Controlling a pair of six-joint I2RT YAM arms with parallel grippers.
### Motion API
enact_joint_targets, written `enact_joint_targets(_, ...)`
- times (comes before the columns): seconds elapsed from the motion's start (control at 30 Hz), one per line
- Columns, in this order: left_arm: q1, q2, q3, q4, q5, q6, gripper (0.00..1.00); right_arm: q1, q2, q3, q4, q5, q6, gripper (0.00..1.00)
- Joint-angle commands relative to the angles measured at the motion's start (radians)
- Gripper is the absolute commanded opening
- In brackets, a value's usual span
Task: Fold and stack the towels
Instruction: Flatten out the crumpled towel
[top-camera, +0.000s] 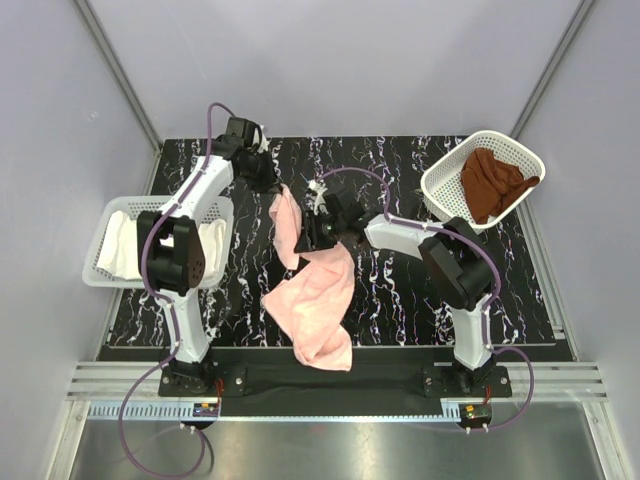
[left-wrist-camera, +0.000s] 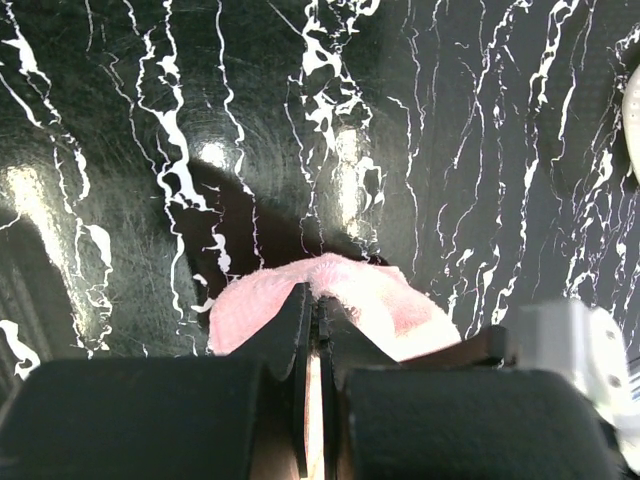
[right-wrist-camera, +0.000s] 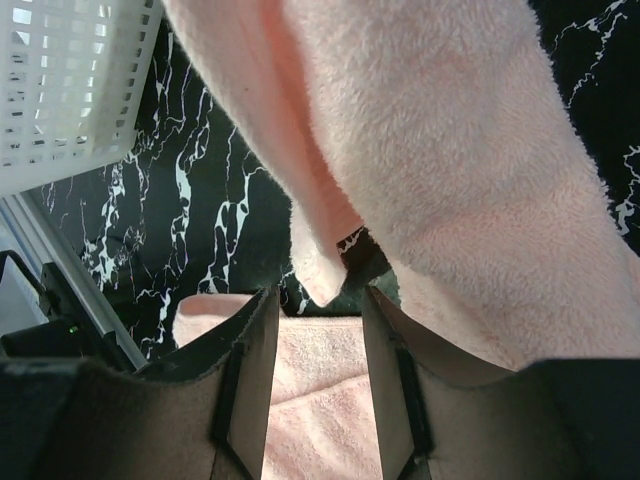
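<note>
Holding one corner up is the point of this pose: the left gripper (top-camera: 279, 190) is pressed together on a corner of the pale pink towel (top-camera: 320, 300), lifted off the tabletop (top-camera: 420, 300) so the cloth hangs and its edges can be found. The left wrist view shows pink pile nipped between the closed fingers – a thin bite, prob. just the hem.

The right gripper (top-camera: 312, 232) sits just beside the hanging part, approx. mid-height. Its jaws are spread w/ nothing between them; in the right wrist view a fold of the towel dangles just ahead of the gap. I'd judge it's lining up on a second corner or edge so the towel can be stretched flat before folding.

Towel's long axis runs far-to-near in the top view, leaning slightly right: upper end at the left gripper, lower end slumped on the tabletop by the near edge – rumpled, not yet folded.

Other two are parked: white towel (top-camera: 120, 245) in the left basket (top-camera: 100, 275), rust-brown towel (top-camera: 492, 185) in the right basket (top-camera: 430, 195).
</note>
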Motion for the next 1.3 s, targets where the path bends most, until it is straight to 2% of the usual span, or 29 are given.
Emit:
enact_joint_targets(0.0,0.005,0.01,0.006,0.038,0.031,0.018,0.0,0.02,0.002,0.002,0.12,0.0,0.039,0.46)
enact_joint_targets(0.1,0.005,0.014,0.005,0.039,0.023,0.018,0.0,0.035,0.0,-0.044,0.18,0.013,0.085,0.46)
enact_joint_targets(0.43,0.005,0.017,-0.017,0.053,0.011,0.016,0.0,0.072,0.035,-0.081,0.205,0.128,0.157,0.47)
enact_joint_targets(0.7,0.006,0.017,-0.018,0.047,-0.009,0.026,0.0,0.089,-0.005,-0.126,0.131,0.275,0.196,0.47)
enact_joint_targets(0.87,0.008,0.014,-0.029,0.05,-0.008,0.027,0.0,0.089,0.018,-0.117,0.119,0.263,0.185,0.48)
enact_joint_targets(0.97,0.008,0.011,-0.035,0.058,-0.008,0.026,0.0,0.092,0.043,-0.127,0.189,0.201,0.212,0.48)
enact_joint_targets(1.2,0.008,0.005,-0.047,0.064,-0.014,0.023,0.0,0.106,0.089,-0.143,0.309,0.142,0.278,0.42)
enact_joint_targets(1.27,0.009,0.005,-0.05,0.065,-0.015,0.023,0.0,0.106,0.092,-0.141,0.318,0.137,0.288,0.38)
